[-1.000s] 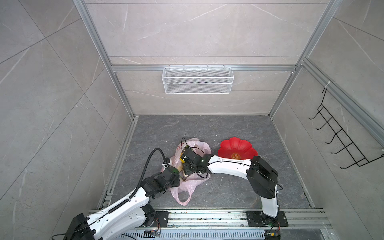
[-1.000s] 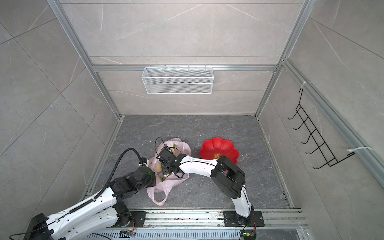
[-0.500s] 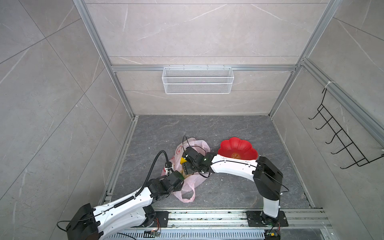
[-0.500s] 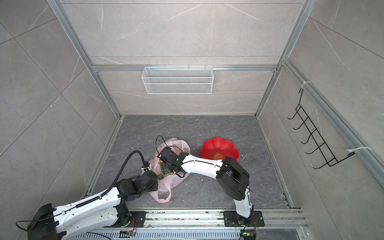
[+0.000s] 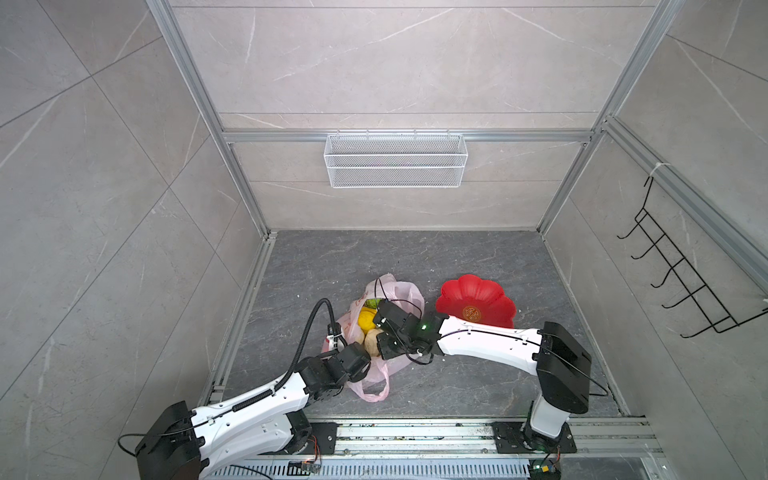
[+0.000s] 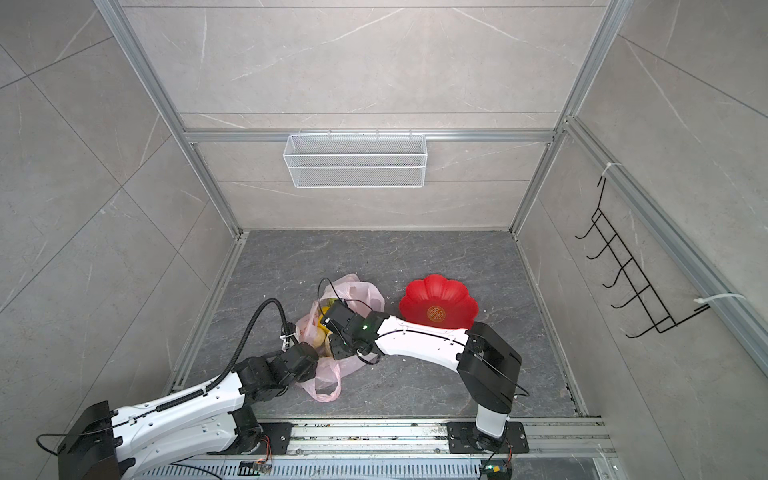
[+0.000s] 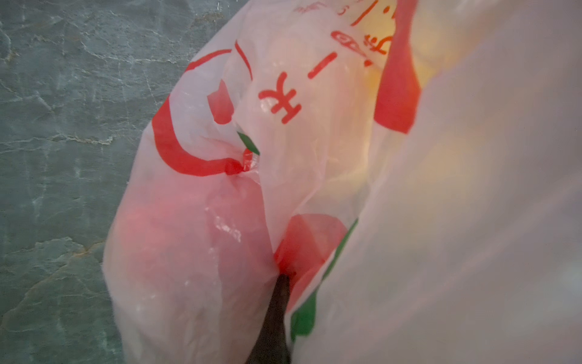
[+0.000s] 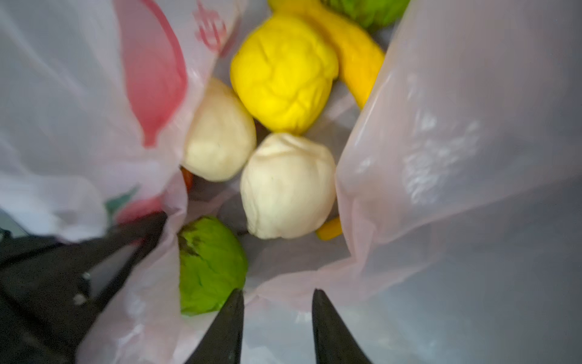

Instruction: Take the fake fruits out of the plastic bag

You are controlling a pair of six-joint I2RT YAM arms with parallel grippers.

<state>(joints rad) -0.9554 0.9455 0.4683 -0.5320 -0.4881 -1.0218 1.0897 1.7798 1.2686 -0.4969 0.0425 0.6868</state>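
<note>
Pink film of plastic bag (image 5: 409,291) is pinched at mouth edge by left gripper (image 7: 281,280), fingers pressed together on it. Right gripper (image 8: 277,296) is held in open mouth, fingers slightly apart, nothing seen gripped. Fake fruits (image 8: 288,186) are seen inside bag only: green netted ball (image 8: 209,268), pale beige lumps (image 8: 220,132), yellow lumpy one (image 8: 283,72), banana (image 8: 356,60). Farther off, red dish (image 5: 478,295) is seen without fruit on surface (image 5: 457,257). No fruit judged removed; whole unloading remains.

Perhaps six fruits (image 8: 283,72), one bag (image 7: 189,252), one dish (image 5: 473,299)
</note>
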